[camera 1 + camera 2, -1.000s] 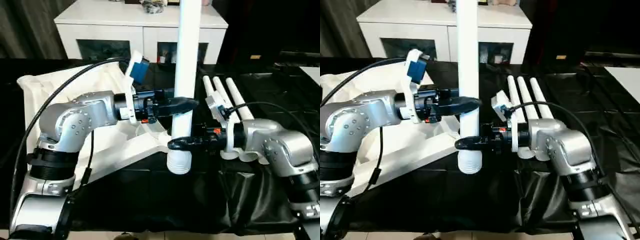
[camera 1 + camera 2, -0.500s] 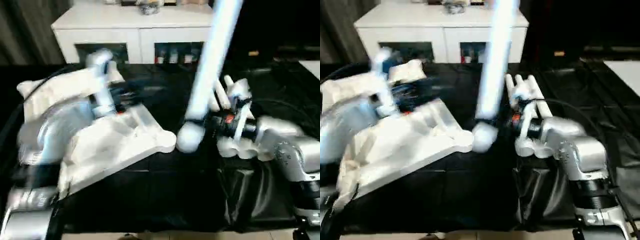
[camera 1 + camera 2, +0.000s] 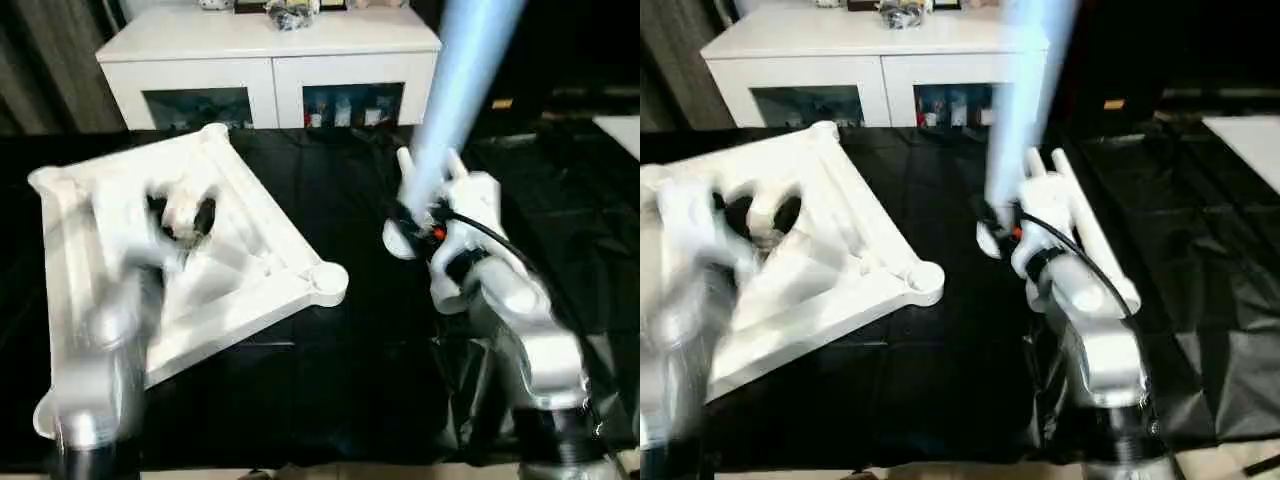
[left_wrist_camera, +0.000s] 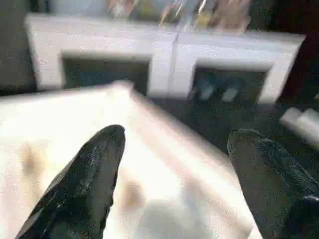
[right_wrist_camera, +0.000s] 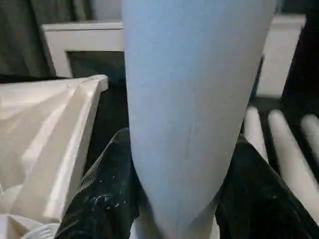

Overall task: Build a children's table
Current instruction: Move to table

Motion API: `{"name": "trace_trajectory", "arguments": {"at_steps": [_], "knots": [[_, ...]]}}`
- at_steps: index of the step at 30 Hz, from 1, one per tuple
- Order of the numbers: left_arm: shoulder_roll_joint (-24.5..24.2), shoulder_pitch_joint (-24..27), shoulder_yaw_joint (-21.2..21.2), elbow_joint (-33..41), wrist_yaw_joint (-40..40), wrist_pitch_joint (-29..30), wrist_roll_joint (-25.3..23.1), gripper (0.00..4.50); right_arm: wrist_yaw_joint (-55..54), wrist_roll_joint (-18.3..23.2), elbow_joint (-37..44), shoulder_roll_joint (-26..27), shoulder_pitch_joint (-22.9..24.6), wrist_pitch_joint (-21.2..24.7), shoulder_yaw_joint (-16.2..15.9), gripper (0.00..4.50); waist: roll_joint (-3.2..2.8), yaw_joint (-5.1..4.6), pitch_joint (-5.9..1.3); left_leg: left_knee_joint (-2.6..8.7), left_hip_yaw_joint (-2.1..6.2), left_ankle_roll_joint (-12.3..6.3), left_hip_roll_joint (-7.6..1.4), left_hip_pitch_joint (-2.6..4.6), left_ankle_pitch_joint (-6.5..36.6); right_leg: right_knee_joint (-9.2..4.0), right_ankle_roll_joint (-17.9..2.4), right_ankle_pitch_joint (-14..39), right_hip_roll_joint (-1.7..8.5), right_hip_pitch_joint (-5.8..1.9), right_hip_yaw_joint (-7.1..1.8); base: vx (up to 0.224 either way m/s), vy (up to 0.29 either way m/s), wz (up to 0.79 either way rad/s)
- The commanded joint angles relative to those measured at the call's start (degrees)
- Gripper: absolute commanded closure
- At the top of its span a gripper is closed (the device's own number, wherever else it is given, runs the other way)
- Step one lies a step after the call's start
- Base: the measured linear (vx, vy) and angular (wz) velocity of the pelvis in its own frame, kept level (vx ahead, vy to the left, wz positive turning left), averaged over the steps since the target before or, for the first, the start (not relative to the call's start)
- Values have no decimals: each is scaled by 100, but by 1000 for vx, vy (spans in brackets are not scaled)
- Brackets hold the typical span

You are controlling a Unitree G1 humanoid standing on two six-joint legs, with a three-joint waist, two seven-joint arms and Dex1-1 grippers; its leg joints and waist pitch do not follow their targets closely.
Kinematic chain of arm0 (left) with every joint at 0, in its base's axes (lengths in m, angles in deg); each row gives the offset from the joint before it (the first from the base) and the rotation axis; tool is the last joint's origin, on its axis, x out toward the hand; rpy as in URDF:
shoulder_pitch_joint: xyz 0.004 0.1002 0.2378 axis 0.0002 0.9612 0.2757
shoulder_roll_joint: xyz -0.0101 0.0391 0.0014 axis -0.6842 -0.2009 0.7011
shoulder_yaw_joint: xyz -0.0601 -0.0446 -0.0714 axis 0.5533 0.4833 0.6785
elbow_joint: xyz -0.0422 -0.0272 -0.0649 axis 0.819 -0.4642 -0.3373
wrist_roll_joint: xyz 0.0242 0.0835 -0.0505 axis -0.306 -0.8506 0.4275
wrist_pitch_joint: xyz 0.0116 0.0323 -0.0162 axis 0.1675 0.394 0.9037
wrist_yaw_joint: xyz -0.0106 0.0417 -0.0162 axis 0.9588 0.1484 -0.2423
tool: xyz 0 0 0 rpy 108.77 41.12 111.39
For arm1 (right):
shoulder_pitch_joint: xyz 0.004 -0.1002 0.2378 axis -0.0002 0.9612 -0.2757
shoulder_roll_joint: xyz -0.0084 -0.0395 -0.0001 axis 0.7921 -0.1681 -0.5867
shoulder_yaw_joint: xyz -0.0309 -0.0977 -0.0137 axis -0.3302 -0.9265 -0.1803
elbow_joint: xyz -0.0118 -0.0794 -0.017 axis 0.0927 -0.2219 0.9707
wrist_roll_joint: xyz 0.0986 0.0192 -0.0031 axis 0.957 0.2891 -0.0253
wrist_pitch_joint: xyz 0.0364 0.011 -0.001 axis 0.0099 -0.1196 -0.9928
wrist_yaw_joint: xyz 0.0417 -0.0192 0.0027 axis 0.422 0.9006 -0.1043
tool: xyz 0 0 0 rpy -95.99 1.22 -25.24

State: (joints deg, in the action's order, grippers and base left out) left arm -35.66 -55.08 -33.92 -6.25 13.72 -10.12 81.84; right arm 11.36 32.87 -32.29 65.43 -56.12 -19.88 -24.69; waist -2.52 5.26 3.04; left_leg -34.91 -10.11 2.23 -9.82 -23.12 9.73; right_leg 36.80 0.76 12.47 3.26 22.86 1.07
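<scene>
Black cloth covers my workbench, with a white cabinet (image 3: 270,75) behind it.

My right gripper (image 5: 174,199) is clamped around the thick end of one table leg (image 3: 455,90), a finger on each side. I carry it that way so the leg stands up, leaning away, with its plug end low and free to be aimed at a socket.

My left gripper (image 4: 174,164) stands wide open with nothing between its fingers (image 4: 87,184). It hangs just above the tabletop (image 3: 240,225), whether touching it I cannot tell; I judge it is placed to steady that part while the leg goes in.

I have the tabletop lying ribbed side up on my left, so its sockets face me; the nearest corner socket (image 3: 327,283) points toward the held leg.

Spare legs (image 3: 1080,225) lie side by side on the cloth behind my right arm, within easy reach for later.
</scene>
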Motion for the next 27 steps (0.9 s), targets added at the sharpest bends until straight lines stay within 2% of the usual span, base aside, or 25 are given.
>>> {"name": "trace_trajectory", "arguments": {"at_steps": [1,2,4,5,6,7,8,9,13,15,16,17,18,19,20,21,22,23,24,25,26,27], "knots": [[-87,98,-308,244,-18,-94,-238,77,253,247,-4,25,45,-93,66,265,45,27,-369,485,167,180,-294,176,1664,-537,-680,1101,377,-142,-204,0,0,0],[-77,223,-458,214,-33,-202,-358,77,345,194,-44,-27,105,-185,-28,265,-7,23,-360,489,173,199,-296,171,1700,-535,-679,1113,380,-132,-208,0,0,0],[-58,297,-547,186,-38,-271,-430,77,387,131,-74,-68,143,-252,-104,265,18,10,-355,498,164,244,-291,181,1791,-559,-661,1171,374,-121,-208,0,0,0],[-17,333,-665,126,-38,-365,-529,77,463,89,-60,-155,193,-287,-185,265,-12,2,-350,510,172,274,-292,163,1790,-565,-655,1120,377,-136,-203,0,0,0],[75,334,-727,14,-104,-467,-494,77,562,85,-43,-228,250,-325,-236,265,49,0,-350,506,160,262,-293,166,1787,-573,-652,1099,376,-139,-207,0,0,0],[164,347,-779,-39,-130,-539,-481,77,636,95,-21,-266,297,-349,-238,265,32,29,-360,497,156,241,-290,174,1714,-570,-675,1044,393,-146,-214,0,0,0],[250,391,-820,-35,-163,-596,-427,77,633,19,-26,-295,333,-410,-260,265,36,16,-359,498,150,238,-292,168,1680,-569,-689,986,389,-151,-217,0,0,0],[283,451,-835,-13,-117,-609,-447,77,615,-61,3,-306,358,-428,-315,265,77,1,-357,498,146,208,-287,136,1582,-564,-713,888,384,-168,-212,0,0,0],[368,557,-854,62,234,-629,-645,77,661,-200,74,-364,399,-467,-436,265,74,-37,-362,480,146,111,-275,114,1480,-563,-702,925,396,-189,-209,0,0,0],[407,563,-873,83,288,-630,-661,77,691,-189,72,-380,411,-472,-431,265,82,-33,-363,461,133,64,-276,147,1477,-580,-716,955,386,-166,-216,0,0,0],[444,564,-884,106,346,-652,-688,77,745,-146,77,-387,425,-458,-439,265,67,-43,-357,482,160,128,-298,162,1503,-568,-725,941,328,-156,-182,0,0,0],[460,570,-896,125,393,-668,-740,77,758,-151,83,-405,438,-455,-474,265,155,-42,-324,573,298,-75,-232,-15,1496,-495,-791,815,375,-288,-5,0,0,0],[501,593,-913,173,477,-680,-818,77,764,-134,112,-422,464,-449,-501,265,-14,-72,-378,611,534,-386,-248,-17,1581,-437,-943,506,346,-331,243,-2,-19,28],[585,616,-861,207,484,-710,-756,77,728,-116,131,-395,471,-465,-486,265,-103,-198,-374,643,826,-590,-398,21,1782,-358,-1170,210,254,-331,364,6,-48,53],[585,616,-861,207,484,-710,-756,77,728,-116,131,-395,471,-465,-486,265,-184,-227,-381,681,972,-646,-468,82,1910,-270,-1291,223,191,-322,429,6,-48,53],[644,632,-822,227,472,-733,-692,77,709,-97,143,-373,474,-478,-461,265,-249,-348,-351,811,1326,-807,-563,148,2219,-34,-1392,524,68,-284,507,5,-77,49],[656,619,-788,230,506,-702,-701,77,744,-84,148,-373,478,-483,-473,265,-212,-446,-363,801,1305,-831,-934,411,2279,67,-1265,794,90,-65,339,1,-116,45],[650,595,-765,209,471,-740,-656,77,768,-103,139,-368,478,-479,-503,265,-139,-406,-293,832,1232,-902,-957,285,2359,163,-1159,694,157,-106,274,1,-116,45],[650,595,-765,209,471,-740,-656,77,768,-103,139,-368,478,-479,-503,265,-180,-323,-264,929,1065,-801,-914,202,2590,174,-1083,643,181,-142,260,11,-185,35],[570,563,-818,193,474,-738,-767,77,850,-102,136,-381,493,-472,-564,265,189,-252,-240,371,493,-550,-216,100,2559,-619,-1196,984,556,-118,-128,14,-197,19],[570,563,-818,193,474,-738,-767,77,850,-102,136,-381,493,-472,-564,265,297,-150,-290,-48,272,-434,90,94,1879,-802,-1095,1789,710,-188,-146,14,-197,19],[521,518,-859,174,422,-717,-772,77,936,-117,129,-392,505,-481,-654,265,364,61,-276,-59,256,-309,15,-37,632,-870,-312,2965,872,-355,-303,-15,-173,2]]}}
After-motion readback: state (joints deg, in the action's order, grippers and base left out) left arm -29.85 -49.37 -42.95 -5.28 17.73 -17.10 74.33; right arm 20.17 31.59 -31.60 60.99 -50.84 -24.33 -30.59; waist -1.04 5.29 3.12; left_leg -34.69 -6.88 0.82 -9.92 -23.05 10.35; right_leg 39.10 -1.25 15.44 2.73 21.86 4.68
